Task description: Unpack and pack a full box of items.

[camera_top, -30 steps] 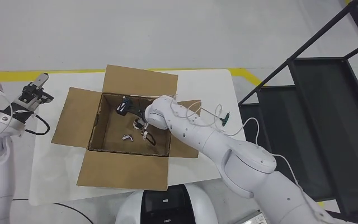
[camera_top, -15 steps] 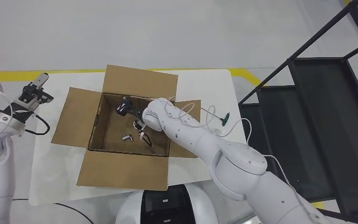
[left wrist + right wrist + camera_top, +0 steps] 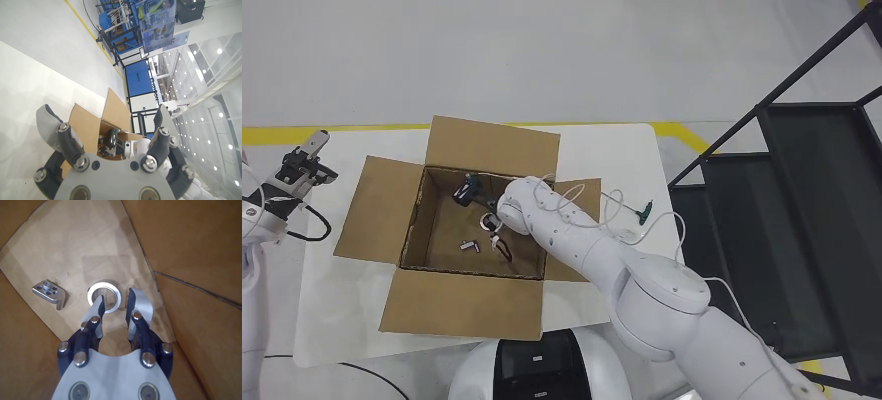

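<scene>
Apparently few items remain inside. From above, the open brown cardboard box [image 3: 382, 215] sits on the white table [image 3: 612, 150]. Its floor carries a few small metal parts [image 3: 469, 245], and a small dark green item [image 3: 645, 212] lies on the table at the box's three o'clock. I cannot tell whether unpacking is ending or packing is beginning. The right jaws are down inside the box, and that arm hides part of the floor. The left jaws hang at the box's nine o'clock.

From the left wrist, the left jaws are spread wide and empty.

From the right wrist, the right jaws are parted astride the wall of a silver metal ring [image 3: 105, 283], not yet clamped on it. A grey drilled metal bracket [image 3: 49, 293] lies nearby.
</scene>
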Controlling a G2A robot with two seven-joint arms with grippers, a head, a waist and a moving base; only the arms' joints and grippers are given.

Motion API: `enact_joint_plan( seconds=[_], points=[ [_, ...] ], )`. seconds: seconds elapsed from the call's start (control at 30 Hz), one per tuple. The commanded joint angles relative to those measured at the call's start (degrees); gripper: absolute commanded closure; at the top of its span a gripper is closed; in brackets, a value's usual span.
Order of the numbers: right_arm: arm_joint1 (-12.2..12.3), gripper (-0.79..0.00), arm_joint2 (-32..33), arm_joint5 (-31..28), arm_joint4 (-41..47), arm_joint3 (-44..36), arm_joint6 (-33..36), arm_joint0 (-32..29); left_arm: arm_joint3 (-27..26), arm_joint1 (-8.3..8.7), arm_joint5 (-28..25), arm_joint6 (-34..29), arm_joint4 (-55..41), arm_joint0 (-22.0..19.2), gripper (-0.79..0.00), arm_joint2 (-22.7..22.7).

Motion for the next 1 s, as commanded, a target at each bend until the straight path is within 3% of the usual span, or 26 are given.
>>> enact_joint_plan(
  seconds=[0.0, 0.33, 0.97],
  points=[
    [-0.34, -0.188, 0.13, -0.07, 0.08, 0.66, -0.07, 0.08, 0.0, 0.0, 0.0, 0.0, 0.0, 0.0, -0.785, 0.0],
    [-1.85, -0.003, 0.69, -0.61, -0.09, 3.44, -0.25, 0.52, 0.0, 0.0, 0.0, 0.0, 0.0, 0.0, -0.785, 0.0],
    [-1.91, 0.0, 1.25, -3.67, -4.34, 1.58, -2.22, 1.53, 0.0, 0.0, 0.0, 0.0, 0.0, 0.0, -0.785, 0.0]
  ],
)
